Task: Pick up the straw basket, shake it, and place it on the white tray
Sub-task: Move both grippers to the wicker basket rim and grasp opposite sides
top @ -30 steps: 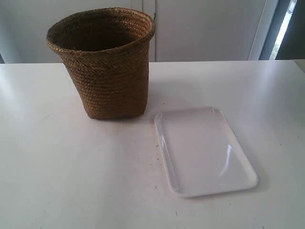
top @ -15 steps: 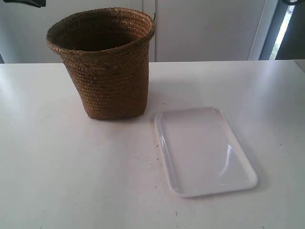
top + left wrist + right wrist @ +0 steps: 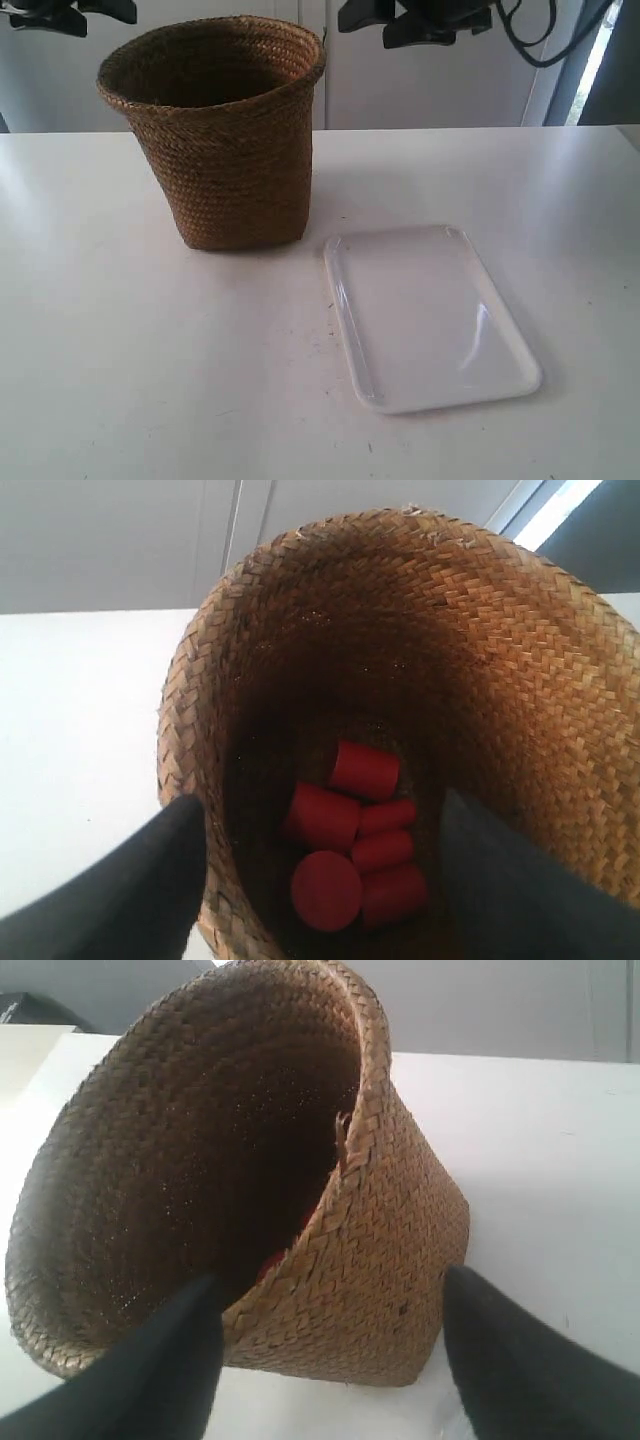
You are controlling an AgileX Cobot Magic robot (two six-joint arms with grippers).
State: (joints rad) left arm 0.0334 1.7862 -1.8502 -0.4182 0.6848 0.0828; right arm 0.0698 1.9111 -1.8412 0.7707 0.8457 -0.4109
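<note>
1. Looking at the exterior view, I see the straw basket (image 3: 220, 140) standing upright on the white table (image 3: 120, 360). It is just beside a far corner of the white tray (image 3: 430, 315), not on it.
2. The tray lies flat and glossy on the table.
3. At the top edge, the arm at the exterior view's left (image 3: 60, 12) and the arm at the exterior view's right (image 3: 420, 20) hang on either side of the basket's rim, clear of it.
4. My left gripper (image 3: 322, 802) is spread wide and grips nothing. Its camera looks at a slant into the basket's mouth, with dark fingers (image 3: 140, 890) on either side.
5. Several red cylinders (image 3: 350, 830) lie heaped on the basket's bottom.
6. My right gripper (image 3: 330, 1280) is likewise wide apart and empty. Its camera shows the basket's outer wall and mouth between the fingers (image 3: 520, 1360).
</note>
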